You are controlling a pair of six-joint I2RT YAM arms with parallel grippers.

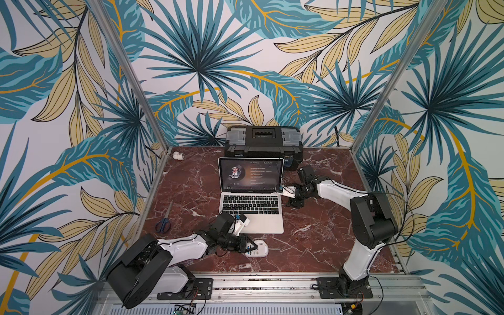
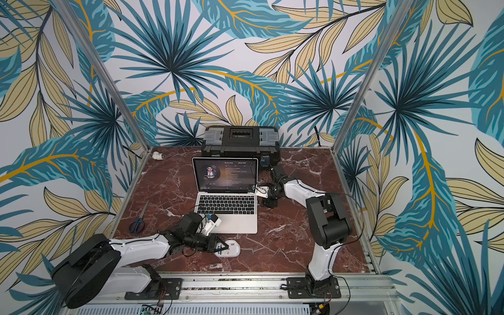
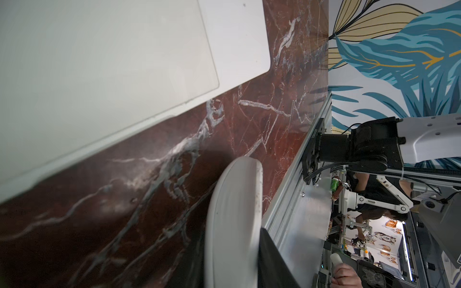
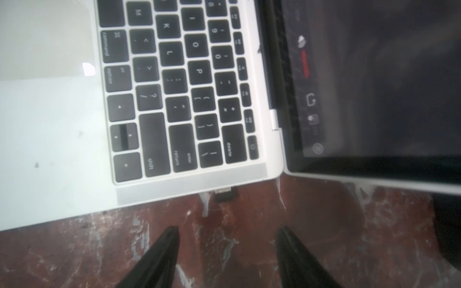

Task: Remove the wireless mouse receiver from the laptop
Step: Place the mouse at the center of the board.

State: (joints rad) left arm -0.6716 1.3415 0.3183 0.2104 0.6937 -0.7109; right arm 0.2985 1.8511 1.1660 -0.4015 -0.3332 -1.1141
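Observation:
The silver laptop (image 1: 252, 218) (image 2: 226, 218) stands open mid-table in both top views. A small black receiver (image 4: 225, 194) sticks out of its right edge near the hinge. My right gripper (image 4: 228, 229) (image 1: 289, 203) is open, and its two black fingertips sit a short way from the receiver with only bare table between them. The white wireless mouse (image 1: 259, 249) (image 3: 234, 204) lies in front of the laptop with its underside up. My left gripper (image 1: 251, 246) (image 3: 232, 245) is shut on the mouse, with a finger (image 3: 270, 254) pressed against each of its sides.
A black toolbox (image 1: 263, 143) stands right behind the laptop screen. Blue-handled scissors (image 1: 163, 222) lie at the left table edge, and a small white fitting (image 1: 178, 156) sits in the back left corner. An aluminium rail (image 1: 272, 283) runs along the front edge.

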